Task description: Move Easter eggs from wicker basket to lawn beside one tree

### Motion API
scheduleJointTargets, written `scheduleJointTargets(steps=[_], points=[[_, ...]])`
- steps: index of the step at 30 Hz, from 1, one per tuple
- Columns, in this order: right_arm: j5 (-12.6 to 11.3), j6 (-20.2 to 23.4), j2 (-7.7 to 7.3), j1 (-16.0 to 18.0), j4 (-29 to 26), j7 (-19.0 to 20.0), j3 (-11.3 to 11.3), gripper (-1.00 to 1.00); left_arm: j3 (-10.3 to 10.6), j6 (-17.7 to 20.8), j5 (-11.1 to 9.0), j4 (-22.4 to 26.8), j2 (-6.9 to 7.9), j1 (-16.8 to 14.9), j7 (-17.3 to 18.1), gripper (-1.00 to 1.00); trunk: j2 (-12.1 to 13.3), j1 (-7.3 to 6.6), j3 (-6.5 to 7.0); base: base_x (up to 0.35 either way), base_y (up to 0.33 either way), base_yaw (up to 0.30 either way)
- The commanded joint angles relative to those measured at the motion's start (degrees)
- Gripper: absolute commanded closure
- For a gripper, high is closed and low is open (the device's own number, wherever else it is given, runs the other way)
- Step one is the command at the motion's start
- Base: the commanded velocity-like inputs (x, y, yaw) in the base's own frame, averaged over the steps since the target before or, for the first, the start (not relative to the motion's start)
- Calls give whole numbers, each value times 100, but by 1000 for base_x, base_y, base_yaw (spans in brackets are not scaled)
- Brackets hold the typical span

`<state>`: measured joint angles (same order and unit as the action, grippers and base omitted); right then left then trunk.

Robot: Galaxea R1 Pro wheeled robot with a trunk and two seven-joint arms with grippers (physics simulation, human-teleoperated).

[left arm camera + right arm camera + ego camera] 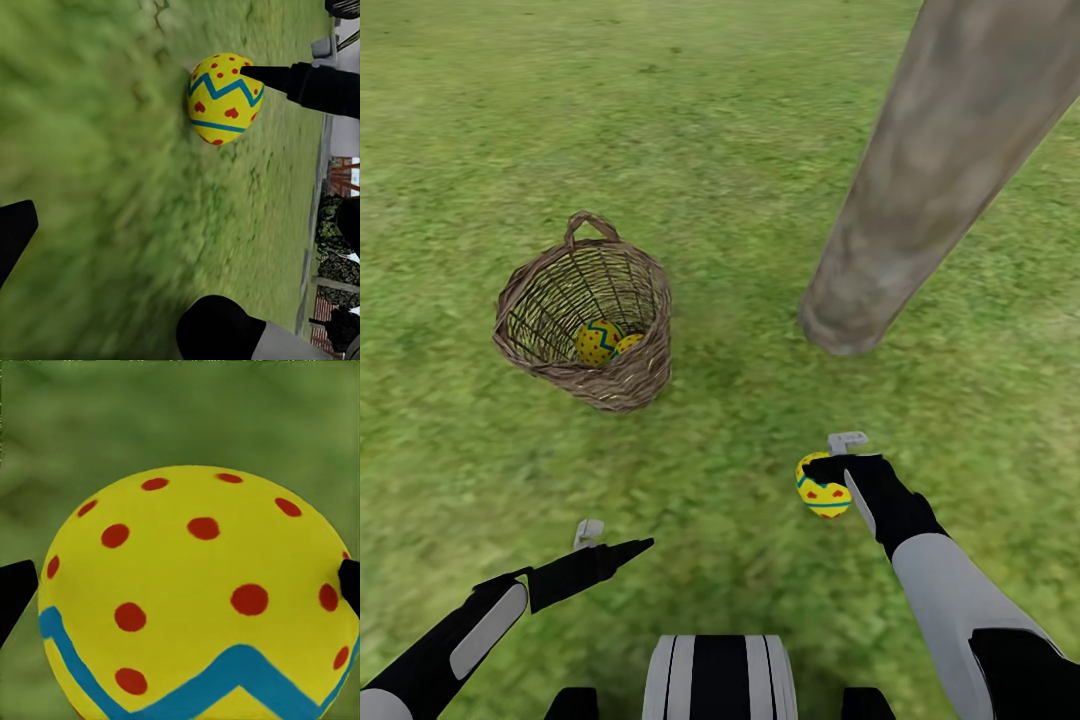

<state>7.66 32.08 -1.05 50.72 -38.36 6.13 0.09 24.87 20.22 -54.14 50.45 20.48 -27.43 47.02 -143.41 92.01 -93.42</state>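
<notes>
right gripper [838,478] clamped on one Easter egg [822,487], tree trunk [920,190] just ahead of it | left gripper [615,540] empty, jaws apart, nearer the wicker basket [585,315] ahead | two eggs [605,340] inside

The black right gripper [838,478] reaches forward, fingers clamped on a yellow dotted egg [822,487]; the black left gripper [622,545] hangs low, empty.

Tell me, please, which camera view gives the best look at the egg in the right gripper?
The left wrist view: the held egg appears whole from the side, with dots, zigzag, hearts and a right gripper finger on it. The right wrist view is so close that it is cropped. In the head view it is small, partly behind the right gripper.
</notes>
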Motion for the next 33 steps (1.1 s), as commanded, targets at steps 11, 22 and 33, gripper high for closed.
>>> scheduleJointTargets(steps=[11,22,33], points=[[-1,9,0,0,-163,11,-18,-100,0,-1,-9,-9,0,0,-2,-100,0,0,58,0,0,0],[3,9,0,0,-172,19,-18,-100,0,0,-9,-24,0,-3,-7,-100,0,0,158,-11,8,0],[-1,42,0,-5,-341,21,-26,-100,0,-4,-9,-61,0,-1,-20,-100,0,0,259,-111,84,0]])
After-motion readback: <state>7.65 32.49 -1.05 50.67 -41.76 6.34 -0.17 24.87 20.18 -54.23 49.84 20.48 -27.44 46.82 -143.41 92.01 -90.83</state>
